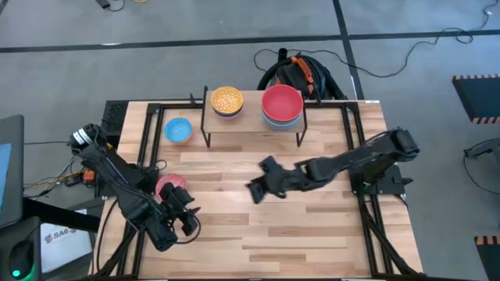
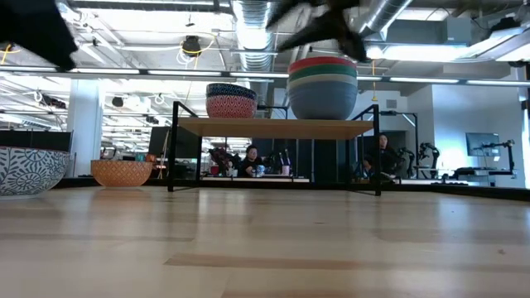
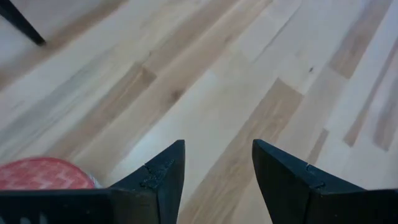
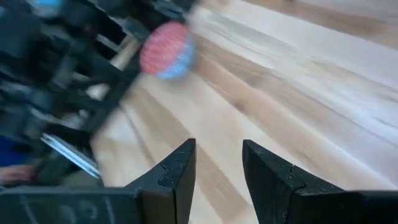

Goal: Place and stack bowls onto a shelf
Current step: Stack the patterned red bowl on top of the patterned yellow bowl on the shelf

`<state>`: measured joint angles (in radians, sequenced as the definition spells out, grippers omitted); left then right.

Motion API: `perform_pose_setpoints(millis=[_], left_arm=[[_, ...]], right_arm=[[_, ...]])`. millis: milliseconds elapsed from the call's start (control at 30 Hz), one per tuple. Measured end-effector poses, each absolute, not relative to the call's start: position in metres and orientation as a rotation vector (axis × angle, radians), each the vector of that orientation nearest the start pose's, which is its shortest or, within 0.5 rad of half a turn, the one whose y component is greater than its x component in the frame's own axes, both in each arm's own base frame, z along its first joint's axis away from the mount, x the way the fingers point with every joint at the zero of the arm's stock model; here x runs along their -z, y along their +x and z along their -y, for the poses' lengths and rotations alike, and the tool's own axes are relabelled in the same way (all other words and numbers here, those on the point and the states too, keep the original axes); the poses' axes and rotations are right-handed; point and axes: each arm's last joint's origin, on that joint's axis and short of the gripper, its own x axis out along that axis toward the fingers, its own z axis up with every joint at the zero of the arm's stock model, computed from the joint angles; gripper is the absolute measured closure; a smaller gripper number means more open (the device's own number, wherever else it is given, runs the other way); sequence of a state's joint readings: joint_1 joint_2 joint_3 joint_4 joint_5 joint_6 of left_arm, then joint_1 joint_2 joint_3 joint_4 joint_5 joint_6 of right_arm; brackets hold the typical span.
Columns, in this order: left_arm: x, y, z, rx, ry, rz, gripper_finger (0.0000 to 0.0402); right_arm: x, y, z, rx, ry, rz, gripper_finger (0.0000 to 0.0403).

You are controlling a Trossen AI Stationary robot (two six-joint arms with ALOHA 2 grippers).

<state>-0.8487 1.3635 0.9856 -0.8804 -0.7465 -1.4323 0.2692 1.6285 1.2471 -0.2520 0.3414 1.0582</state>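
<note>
- While both arms hang over the bench (image 1: 312,234), the shelf (image 1: 251,123) stands at its far edge: a light-wood board on thin black legs.
- On the shelf's right end sits a stack of bowls (image 1: 282,106), red on top in the high view; the low view shows red, green and grey-blue rims nested one inside another (image 2: 323,87).
- On the shelf's left end sits a yellow bowl (image 1: 226,100) nested in a darker one; from the low view this is a dark patterned bowl over a red-and-white patterned one (image 2: 231,100).
- A light blue bowl (image 1: 178,130) rests on the bench just left of the shelf, apart from it.
- A pink-red patterned bowl (image 1: 170,187) with a pale blue underside lies on the bench near the left arm; it shows red with a zigzag pattern in the left wrist view (image 3: 40,174) and blurred in the right wrist view (image 4: 166,50).
- Left gripper (image 1: 183,211) hovers near the bench's front left, beside that bowl; its fingers (image 3: 163,174) are parted and hold nothing.
- Right gripper (image 1: 262,186) reaches to the bench's middle, in front of the shelf; its fingers (image 4: 177,168) are parted a little and hold nothing.
- At the low view's left edge are a blue-white patterned bowl (image 2: 29,170) and an orange patterned one (image 2: 122,172).
</note>
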Motion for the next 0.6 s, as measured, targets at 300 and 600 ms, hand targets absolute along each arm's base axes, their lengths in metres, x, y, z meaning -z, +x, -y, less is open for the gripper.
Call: perform_pose_setpoints(millis=[300,600], left_arm=[[-0.256,0.156,0.136,-0.58,-0.543,-0.783,0.0231],[-0.278,0.123,0.104,-0.602,-0.598,-0.867,0.0231]], right_arm=[[-0.237,0.428,-0.08,0.256,0.909,-0.44,0.0244],[-0.206,0.499,-0.06,0.174,0.863,-0.433,0.0244]])
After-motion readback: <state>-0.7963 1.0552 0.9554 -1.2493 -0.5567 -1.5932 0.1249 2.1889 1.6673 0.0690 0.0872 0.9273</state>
